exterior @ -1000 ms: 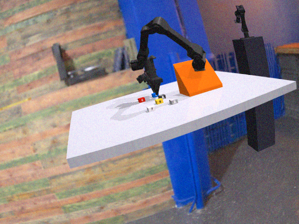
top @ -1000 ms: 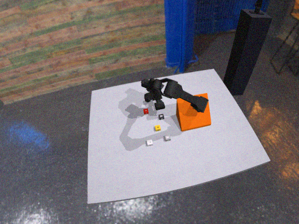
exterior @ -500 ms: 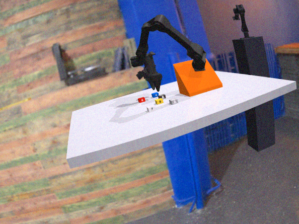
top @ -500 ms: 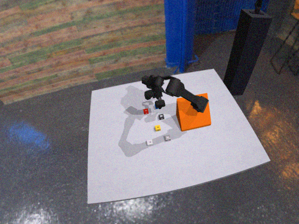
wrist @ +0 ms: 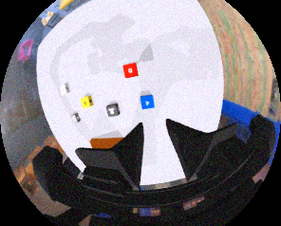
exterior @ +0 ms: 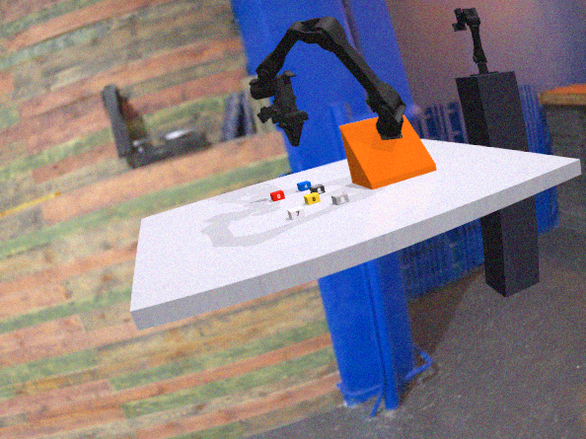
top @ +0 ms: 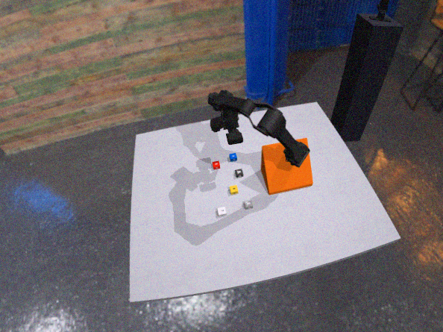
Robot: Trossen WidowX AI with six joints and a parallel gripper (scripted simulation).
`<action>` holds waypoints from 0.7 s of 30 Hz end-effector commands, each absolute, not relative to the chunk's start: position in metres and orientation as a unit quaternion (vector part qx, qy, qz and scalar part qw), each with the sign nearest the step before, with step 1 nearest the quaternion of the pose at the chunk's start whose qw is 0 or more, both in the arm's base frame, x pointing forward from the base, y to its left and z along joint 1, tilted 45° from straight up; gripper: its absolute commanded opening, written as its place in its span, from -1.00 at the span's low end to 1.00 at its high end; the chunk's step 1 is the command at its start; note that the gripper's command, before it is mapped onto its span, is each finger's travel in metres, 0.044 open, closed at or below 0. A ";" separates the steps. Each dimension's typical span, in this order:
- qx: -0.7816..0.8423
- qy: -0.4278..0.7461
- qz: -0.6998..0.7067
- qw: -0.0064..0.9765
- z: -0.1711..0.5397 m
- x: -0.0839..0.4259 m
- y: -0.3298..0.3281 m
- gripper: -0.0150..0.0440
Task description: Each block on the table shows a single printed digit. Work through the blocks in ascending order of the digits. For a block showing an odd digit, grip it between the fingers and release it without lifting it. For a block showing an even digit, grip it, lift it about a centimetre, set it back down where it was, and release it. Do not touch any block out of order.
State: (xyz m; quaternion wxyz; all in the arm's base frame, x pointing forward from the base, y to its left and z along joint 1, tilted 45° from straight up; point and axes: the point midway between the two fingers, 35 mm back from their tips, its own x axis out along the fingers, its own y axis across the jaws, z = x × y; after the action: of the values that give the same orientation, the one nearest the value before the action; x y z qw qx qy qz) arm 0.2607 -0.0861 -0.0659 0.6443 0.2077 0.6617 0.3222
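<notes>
Wrist view: red block, seemingly "0".

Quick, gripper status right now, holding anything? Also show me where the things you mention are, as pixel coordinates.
Gripper (exterior: 295, 143) (wrist: 154, 123): partly open, holding nothing; a gap shows between the fingertips, and it hangs above the table (top: 317, 230) (exterior: 395, 216) (wrist: 185, 71).
</notes>
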 end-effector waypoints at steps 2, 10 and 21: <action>0.205 0.666 0.328 0.638 -0.065 0.258 -0.084 -0.08; 0.206 0.667 0.327 0.637 -0.030 0.255 -0.051 -0.08; 0.207 0.666 0.328 0.636 -0.018 0.244 -0.001 0.18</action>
State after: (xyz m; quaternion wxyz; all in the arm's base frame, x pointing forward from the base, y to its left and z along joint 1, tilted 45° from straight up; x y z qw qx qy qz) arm 0.2475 -0.0175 -0.0070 0.6417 0.2042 0.6639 0.3253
